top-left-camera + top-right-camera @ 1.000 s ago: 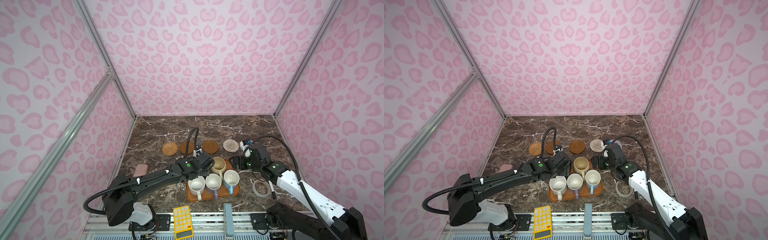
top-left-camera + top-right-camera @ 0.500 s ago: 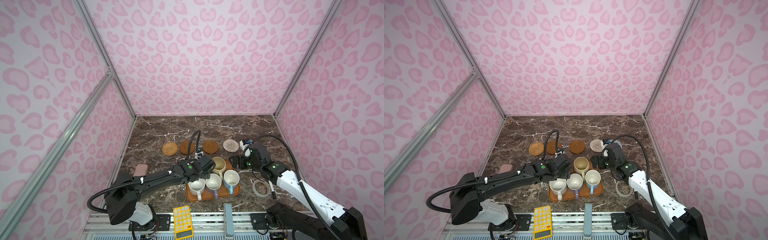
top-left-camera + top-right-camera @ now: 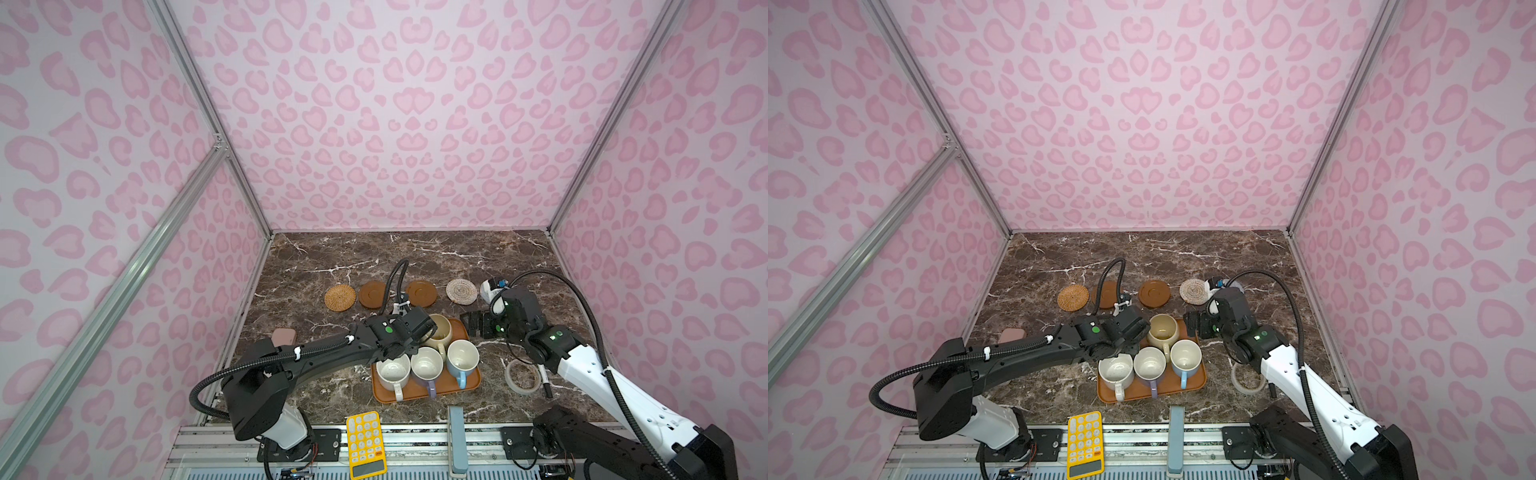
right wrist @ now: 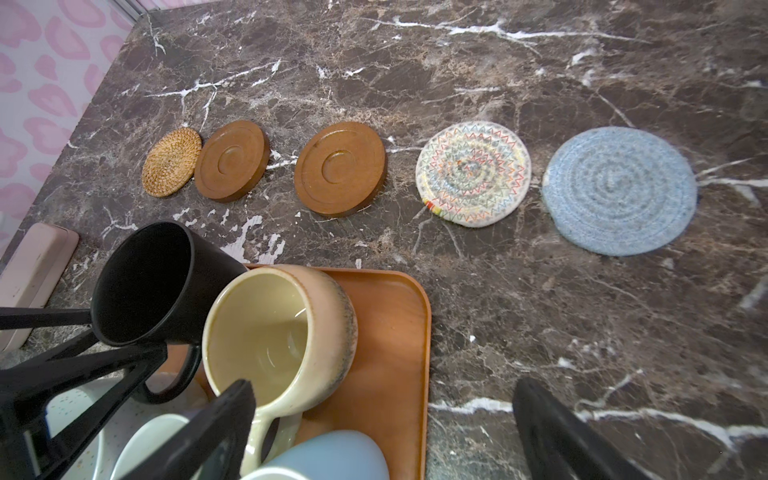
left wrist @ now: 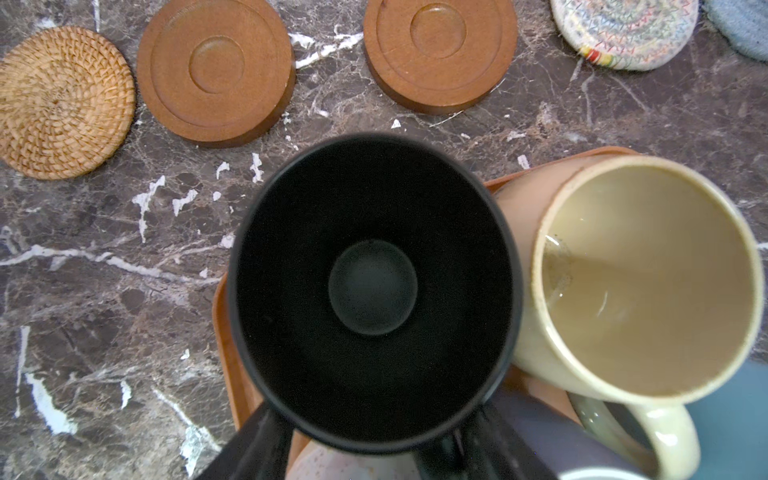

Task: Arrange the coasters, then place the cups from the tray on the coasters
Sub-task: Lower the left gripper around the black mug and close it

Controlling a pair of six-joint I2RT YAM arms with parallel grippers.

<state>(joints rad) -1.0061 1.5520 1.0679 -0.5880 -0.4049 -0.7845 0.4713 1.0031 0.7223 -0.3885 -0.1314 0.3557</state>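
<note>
Five coasters lie in a row: rattan, two brown, cream woven, grey-blue. The tray holds the cream-yellow cup, speckled white, lavender and light blue. The black cup stands at the tray's far left corner, hidden under my left gripper in both top views. Its fingers flank the cup below the rim, which hides any contact. My right gripper hangs open over the tray's far right corner, holding nothing.
A tape roll and a black pen lie right of the tray, under my right arm. A pink case sits by the left wall. A yellow calculator rests on the front rail.
My left gripper has come down and slightly nearer over the black cup, and its jaws have narrowed around it. The right arm has moved only slightly.
</note>
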